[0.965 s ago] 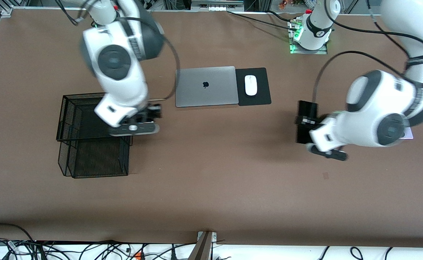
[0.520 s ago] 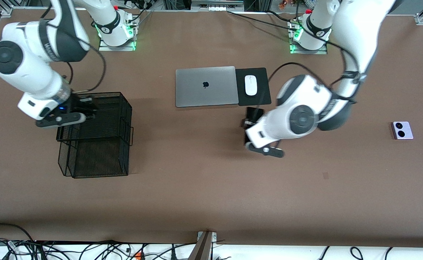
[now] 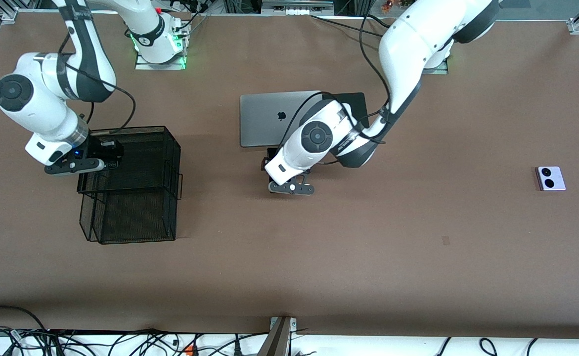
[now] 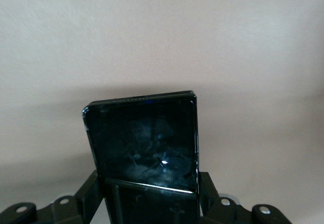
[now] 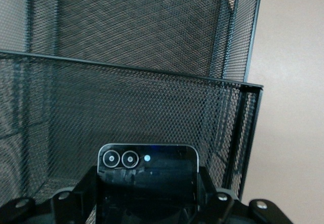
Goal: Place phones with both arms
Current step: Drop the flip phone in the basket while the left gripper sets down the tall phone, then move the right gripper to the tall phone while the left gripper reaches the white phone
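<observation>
While clamped on phones point(image 4: 144, 143), both tools.

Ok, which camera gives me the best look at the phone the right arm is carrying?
The right wrist view: the black phone fills the foreground, its two lenses visible, held in the right pincer above the mesh basket. The front view shows only a dark block at the basket's rim. The left wrist view misses it.

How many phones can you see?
3. A black phone is in the right tool over the mesh basket. A black slab phone is in the left tool beside the laptop. A lilac flip phone lies loose on the table.
</observation>
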`<state>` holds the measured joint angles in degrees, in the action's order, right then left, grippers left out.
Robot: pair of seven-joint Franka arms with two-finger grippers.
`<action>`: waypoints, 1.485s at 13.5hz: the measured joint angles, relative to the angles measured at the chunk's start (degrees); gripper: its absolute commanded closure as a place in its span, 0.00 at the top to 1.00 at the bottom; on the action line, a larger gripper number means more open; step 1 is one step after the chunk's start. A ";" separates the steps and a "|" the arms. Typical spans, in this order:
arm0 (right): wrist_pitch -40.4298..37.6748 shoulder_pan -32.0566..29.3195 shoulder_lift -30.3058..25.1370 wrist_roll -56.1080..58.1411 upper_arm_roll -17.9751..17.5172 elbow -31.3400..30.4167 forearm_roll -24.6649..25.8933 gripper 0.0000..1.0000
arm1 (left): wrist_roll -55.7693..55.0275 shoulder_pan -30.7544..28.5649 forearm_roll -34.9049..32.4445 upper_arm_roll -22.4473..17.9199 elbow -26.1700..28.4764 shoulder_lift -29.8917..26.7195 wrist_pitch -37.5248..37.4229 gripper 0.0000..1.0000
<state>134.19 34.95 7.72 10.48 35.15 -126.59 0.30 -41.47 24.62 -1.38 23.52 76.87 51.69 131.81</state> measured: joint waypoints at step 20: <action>-27.19 3.60 5.13 -8.55 -1.80 28.44 -5.42 1.00 | 6.70 -10.77 -4.41 -3.29 -2.71 -10.82 -30.63 1.00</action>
<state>106.99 38.55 12.86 1.93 33.35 -98.15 -5.12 -34.76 13.85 -5.79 20.23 74.16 40.87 101.18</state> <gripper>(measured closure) 0.000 0.000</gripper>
